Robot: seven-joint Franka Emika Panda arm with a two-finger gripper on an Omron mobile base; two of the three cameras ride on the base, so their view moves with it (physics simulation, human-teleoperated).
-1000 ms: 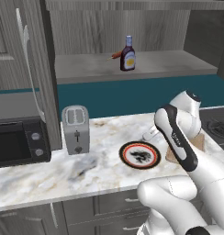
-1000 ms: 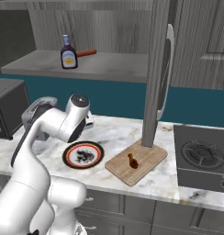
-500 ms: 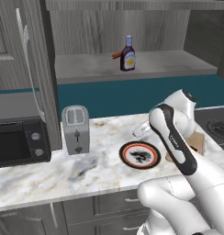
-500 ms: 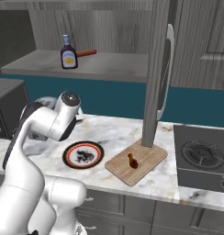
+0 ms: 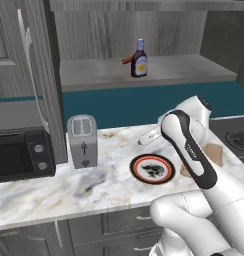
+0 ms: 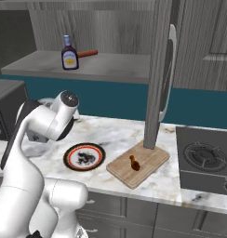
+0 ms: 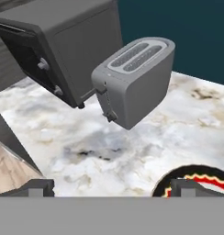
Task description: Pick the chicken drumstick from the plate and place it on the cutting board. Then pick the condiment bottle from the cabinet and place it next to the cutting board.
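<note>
The gripper hangs above the marble worktop with its two dark fingertips spread wide and nothing between them. In the hand view the toaster sits at 12 o'clock of the gripper, and the microwave at about 11 o'clock.

The cabinet is a grey wood-grain wall unit with a wide open recess and a pale grey shelf, and its door hangs open, reaching down to the far corner of the cutting board. The cutting board is a light tan wooden rectangle with rounded corners, lying flat on the worktop at 3 o'clock of the plate in the right base view, just beside it but apart. The plate is round, with a black-and-red rim and a white centre carrying a dark pattern.

The condiment bottle stands upright on the cabinet shelf: dark purple-brown, narrow-necked, with a blue-grey cap and an orange-and-white label. A thin red stick lies on the shelf just behind it.

The chicken drumstick lies on the cutting board near its middle, small and reddish-brown, thick at one end and tapering to a thin bone end.
</note>
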